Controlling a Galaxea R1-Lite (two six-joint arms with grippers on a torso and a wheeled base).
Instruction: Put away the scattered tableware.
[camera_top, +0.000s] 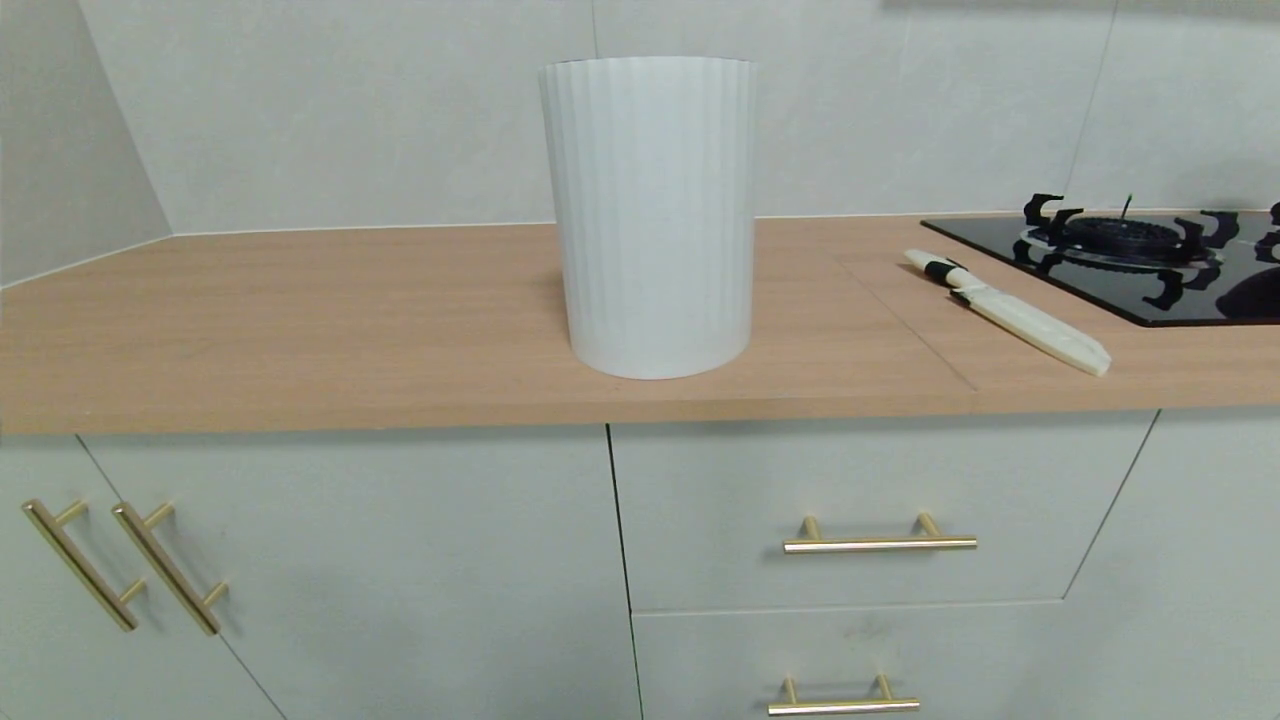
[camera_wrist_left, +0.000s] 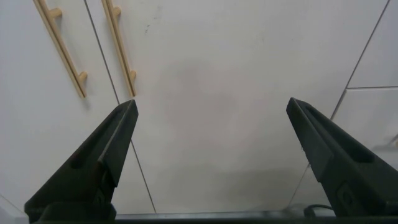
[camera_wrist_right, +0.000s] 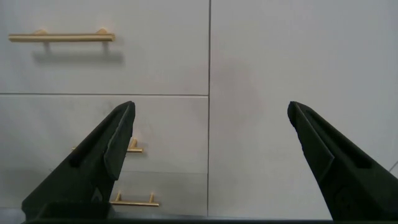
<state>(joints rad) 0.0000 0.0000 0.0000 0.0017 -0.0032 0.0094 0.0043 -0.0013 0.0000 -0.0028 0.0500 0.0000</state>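
Observation:
A tall white ribbed holder stands upright on the wooden countertop, near its front edge. To its right a cream knife with a black band lies flat on the counter beside the hob. My left gripper hangs below counter level, facing the cabinet doors, open with nothing between its fingers. My right gripper is also low, facing the drawer fronts, open and empty.
A black glass hob with burner grates sits at the counter's right end. Pale cabinet doors with brass handles are at lower left; drawers with brass handles are below the holder. A tiled wall backs the counter.

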